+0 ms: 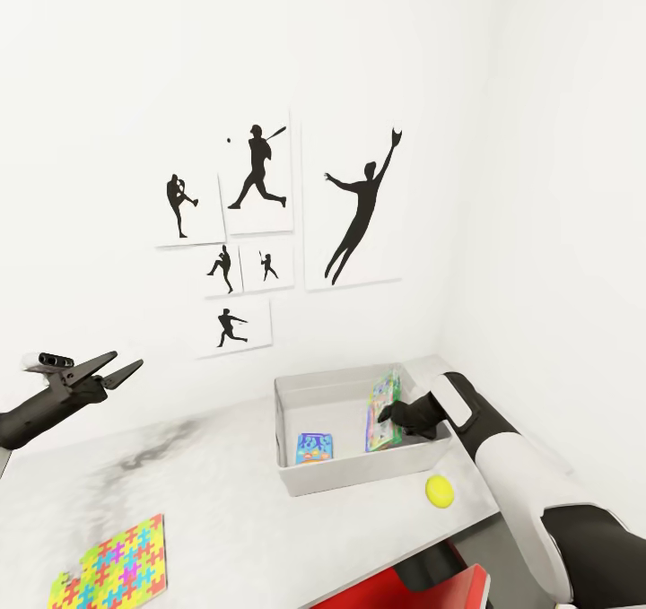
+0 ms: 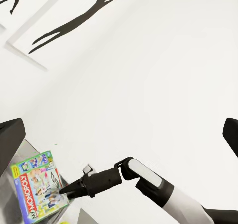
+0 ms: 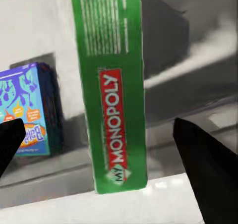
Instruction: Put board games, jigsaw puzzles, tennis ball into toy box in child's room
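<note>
The light-grey toy box [image 1: 359, 478] stands on the table [image 1: 224, 510] at the back right. A blue board game [image 1: 315, 448] lies flat inside it. A green board game [image 1: 382, 404] stands on edge in the box's right part. My right gripper [image 1: 388, 416] is open around it, and the right wrist view shows the green box [image 3: 116, 110] between the two spread fingers [image 3: 208, 169], with a gap on each side. The yellow tennis ball [image 1: 439, 491] rests on the table just in front of the box. One jigsaw puzzle [image 1: 112, 566] lies at the front left. My left gripper [image 1: 119, 367] hangs open above the table's left end.
White walls meet in a corner behind the toy box, with black baseball-player pictures [image 1: 260, 232] on the left wall. A dark smudge [image 1: 152, 448] marks the tabletop. A red object [image 1: 404, 587] sits below the table's front edge, next to my right arm [image 1: 502, 465].
</note>
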### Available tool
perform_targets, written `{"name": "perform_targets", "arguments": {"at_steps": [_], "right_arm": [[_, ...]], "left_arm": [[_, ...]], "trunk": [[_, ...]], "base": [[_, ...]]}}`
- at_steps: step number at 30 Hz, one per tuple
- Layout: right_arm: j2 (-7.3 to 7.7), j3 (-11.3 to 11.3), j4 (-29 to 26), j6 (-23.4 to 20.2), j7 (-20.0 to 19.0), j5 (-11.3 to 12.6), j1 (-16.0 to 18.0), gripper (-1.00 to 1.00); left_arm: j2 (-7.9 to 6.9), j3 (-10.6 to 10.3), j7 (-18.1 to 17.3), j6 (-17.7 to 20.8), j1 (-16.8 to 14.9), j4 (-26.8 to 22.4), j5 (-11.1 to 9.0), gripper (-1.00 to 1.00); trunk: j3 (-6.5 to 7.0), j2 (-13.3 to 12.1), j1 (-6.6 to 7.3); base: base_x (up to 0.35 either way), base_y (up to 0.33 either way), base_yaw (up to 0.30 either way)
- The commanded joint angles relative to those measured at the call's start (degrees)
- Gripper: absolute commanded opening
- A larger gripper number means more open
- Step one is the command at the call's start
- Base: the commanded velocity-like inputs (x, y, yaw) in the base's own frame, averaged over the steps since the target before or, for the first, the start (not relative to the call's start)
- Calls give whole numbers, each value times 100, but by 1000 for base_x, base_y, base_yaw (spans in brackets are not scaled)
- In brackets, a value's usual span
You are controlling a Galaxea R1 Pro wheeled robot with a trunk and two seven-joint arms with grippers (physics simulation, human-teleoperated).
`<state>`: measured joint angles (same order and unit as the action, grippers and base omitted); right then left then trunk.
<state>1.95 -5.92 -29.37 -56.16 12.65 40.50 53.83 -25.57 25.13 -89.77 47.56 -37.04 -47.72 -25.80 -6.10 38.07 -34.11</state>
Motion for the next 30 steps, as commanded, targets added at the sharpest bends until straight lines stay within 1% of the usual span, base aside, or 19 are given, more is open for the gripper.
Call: {"name": "perform_targets", "arguments": {"at_steps": [1, 8, 12, 16, 20, 24, 30], "right_arm": [[4, -42, -7, -10, 45, 52, 8, 100], [0, -41, -7, 8, 45, 30, 29, 100], [-4, -41, -7, 165, 44, 29, 36, 100], [14, -41, -19, 205, 39, 29, 39, 100], [68, -35, -130, 215, 33, 30, 40, 100], [82, -29, -361, 199, 29, 30, 40, 100], [86, -5, -420, 196, 27, 34, 40, 100]], "left_arm": [[-1, 1, -23, 61, -5, 0, 5, 100], [-1, 1, -23, 61, -5, 0, 6, 100], [-1, 1, -23, 61, -5, 0, 7, 100], [-1, 1, -23, 61, -5, 0, 9, 100], [-1, 1, -23, 61, -5, 0, 13, 100], [-1, 1, -23, 61, -5, 0, 14, 100], [-1, 1, -23, 61, -5, 0, 14, 100]], "trunk": [[-10, 9, -2], [-10, 9, -2], [-10, 9, -2], [-10, 9, -2], [-10, 9, -2], [-10, 9, -2], [-10, 9, -2]], "base": [[0, 0, 0], [0, 0, 0], [0, 0, 0], [0, 0, 0], [0, 0, 0], [0, 0, 0], [0, 0, 0]]}}
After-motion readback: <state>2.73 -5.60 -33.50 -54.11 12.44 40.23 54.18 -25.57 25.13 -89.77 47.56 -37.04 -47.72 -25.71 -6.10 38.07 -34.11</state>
